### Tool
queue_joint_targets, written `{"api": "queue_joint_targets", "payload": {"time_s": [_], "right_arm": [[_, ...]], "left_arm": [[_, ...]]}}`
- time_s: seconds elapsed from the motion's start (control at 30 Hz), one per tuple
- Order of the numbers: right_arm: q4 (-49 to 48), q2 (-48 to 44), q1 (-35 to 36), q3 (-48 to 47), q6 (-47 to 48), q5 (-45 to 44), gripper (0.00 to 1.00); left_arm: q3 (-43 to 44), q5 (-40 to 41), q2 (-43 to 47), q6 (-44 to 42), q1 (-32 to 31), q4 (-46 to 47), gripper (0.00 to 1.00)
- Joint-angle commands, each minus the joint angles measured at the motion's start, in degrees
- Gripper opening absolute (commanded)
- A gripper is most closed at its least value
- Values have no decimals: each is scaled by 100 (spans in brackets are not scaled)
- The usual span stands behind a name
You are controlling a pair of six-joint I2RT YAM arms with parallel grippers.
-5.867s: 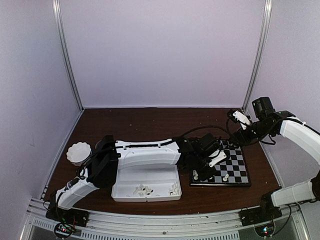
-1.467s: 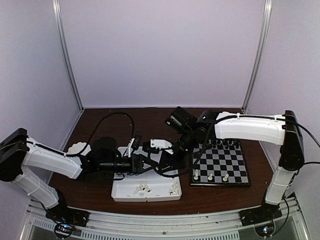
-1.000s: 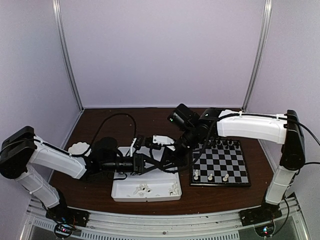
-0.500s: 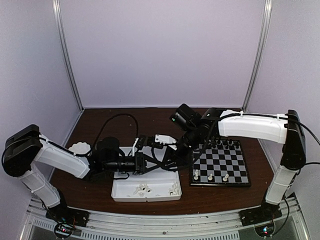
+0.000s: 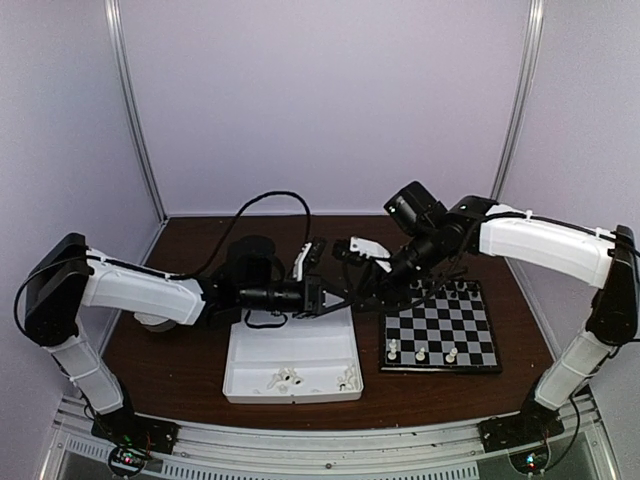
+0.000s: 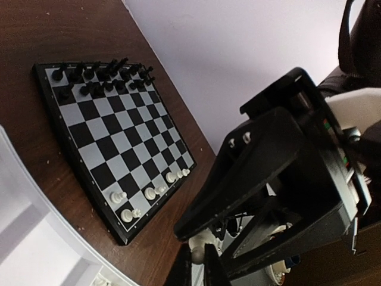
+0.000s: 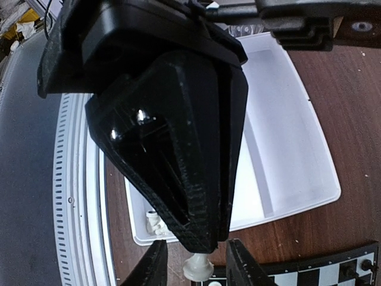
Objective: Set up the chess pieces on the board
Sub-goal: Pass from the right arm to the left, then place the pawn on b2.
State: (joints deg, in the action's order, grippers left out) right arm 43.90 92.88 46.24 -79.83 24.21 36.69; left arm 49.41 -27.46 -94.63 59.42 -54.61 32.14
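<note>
board (image 6: 113, 140) middle: bare, between black pieces (image 6: 98, 74) and white pieces (image 6: 149, 193)
over tray (image 7: 286, 137) edge: left tool (image 6: 195, 271) meets right tool (image 7: 198, 262)

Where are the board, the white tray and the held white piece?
board (image 5: 445, 325), top external view, bare middle square
white tray (image 5: 285, 345), top external view, bare floor
white piece (image 7: 198, 268), right wrist view, its body

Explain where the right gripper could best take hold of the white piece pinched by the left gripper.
Grip the white piece by its wider end, which juts beyond the shut left gripper. Probably come from opposite with the right gripper, closing on its two bare sides.
</note>
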Motion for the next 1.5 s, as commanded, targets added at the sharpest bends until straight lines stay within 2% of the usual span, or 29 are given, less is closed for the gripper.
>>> {"api": "queue_joint_targets", "payload": {"time_s": [0.0,0.13,0.23,0.37,0.57,0.77,1.03,1.47], "right_arm": [[739,-751,-746,162,534,644,38],[1472,-1577,-1679,560,1072,988,41],[1679,-2104,-2572,986,1279,1172,42],[1170,-2640,-3301,1692,835,941,42],[374,-3024,-3571,2379,173,228,43],[212,-3053,-3709,2445,67,-149,44],[110,-3013,-3812,2486,14,-451,45],[74,-2960,-3877,2517,25,-478,46]], "left_arm": [[1268,-126,-503,-1101,-58,-1328,0],[2642,7,-1124,-2092,-180,-2771,0],[3822,287,-1732,-2911,-363,-4113,0],[5214,766,-2545,-3762,-651,-5590,0],[6923,1480,-3619,-4752,-1034,-7024,0],[7606,1921,-4161,-5274,-1272,-7479,0],[7975,2517,-4561,-5644,-1491,-7488,1],[8338,2634,-4975,-5740,-1509,-7490,1]]}}
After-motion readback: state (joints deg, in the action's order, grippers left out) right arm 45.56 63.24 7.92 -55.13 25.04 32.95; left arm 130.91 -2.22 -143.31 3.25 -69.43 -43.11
